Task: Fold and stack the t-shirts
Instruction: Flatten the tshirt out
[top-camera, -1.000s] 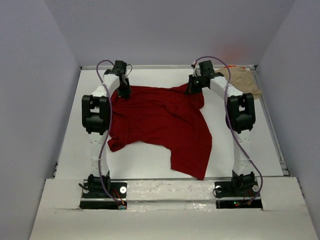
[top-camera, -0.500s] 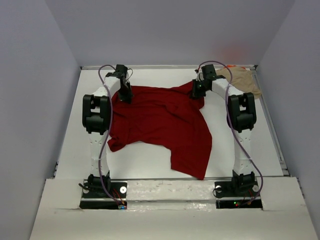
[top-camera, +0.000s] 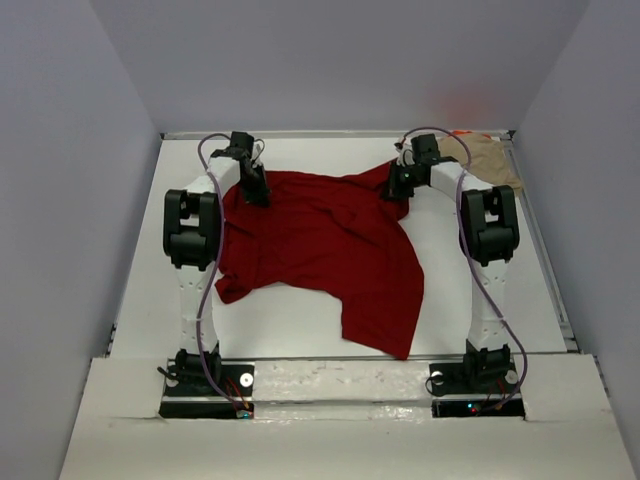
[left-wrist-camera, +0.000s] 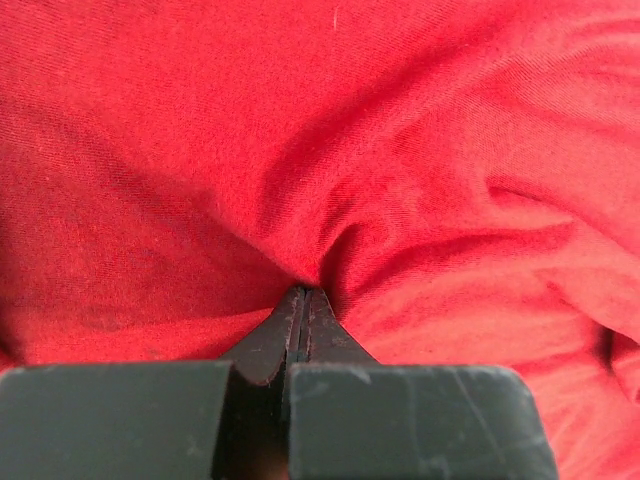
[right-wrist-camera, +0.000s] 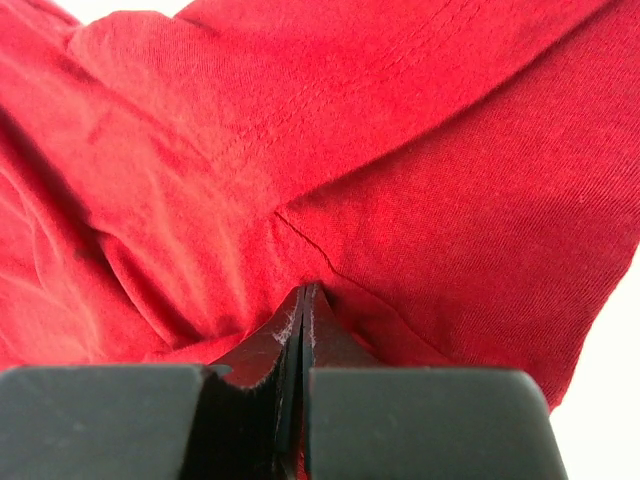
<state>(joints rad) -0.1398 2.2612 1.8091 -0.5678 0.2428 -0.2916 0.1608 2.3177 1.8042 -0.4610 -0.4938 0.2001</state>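
My left gripper (left-wrist-camera: 303, 293) is pinched tight on a fold of the large dark red cloth t-shirt (left-wrist-camera: 330, 130). My right gripper (right-wrist-camera: 303, 290) is clamped on a seam of it too. The shirt spreads from both grippers back towards my bases. A crumpled tan cloth t-shirt (top-camera: 492, 162) lies just outside my right gripper.

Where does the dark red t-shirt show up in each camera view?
Top external: dark red t-shirt spread mid-picture, far edge held by left gripper and right gripper.
Left wrist: dark red t-shirt fills the frame.
Right wrist: dark red t-shirt fills most of it.
Shared landmark: cloth puckering at each shut gripper's tips.
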